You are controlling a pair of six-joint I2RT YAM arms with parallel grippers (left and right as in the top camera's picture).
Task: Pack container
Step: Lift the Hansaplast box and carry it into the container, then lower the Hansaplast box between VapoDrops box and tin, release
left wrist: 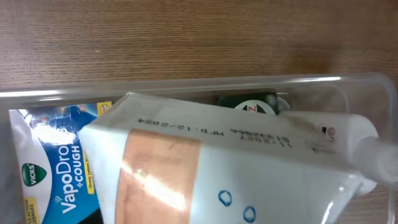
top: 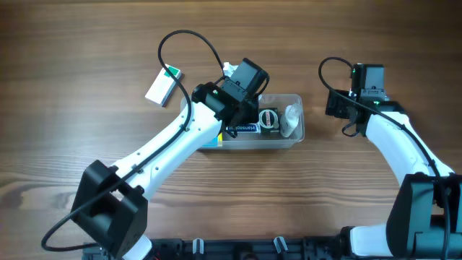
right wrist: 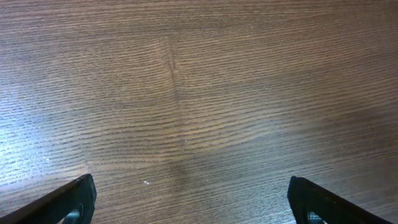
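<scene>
The clear plastic container sits mid-table; its rim also shows in the left wrist view. Inside are a blue Vicks VapoDrops bag, a dark green round item and a whitish item. My left gripper hangs over the container's left half, shut on a white box with a tan stripe that is tilted above the contents. The box hides the fingers in the left wrist view. My right gripper is open and empty over bare wood, to the right of the container.
A small white box with a green corner lies on the wooden table to the upper left of the container. The left arm's black cable loops above it.
</scene>
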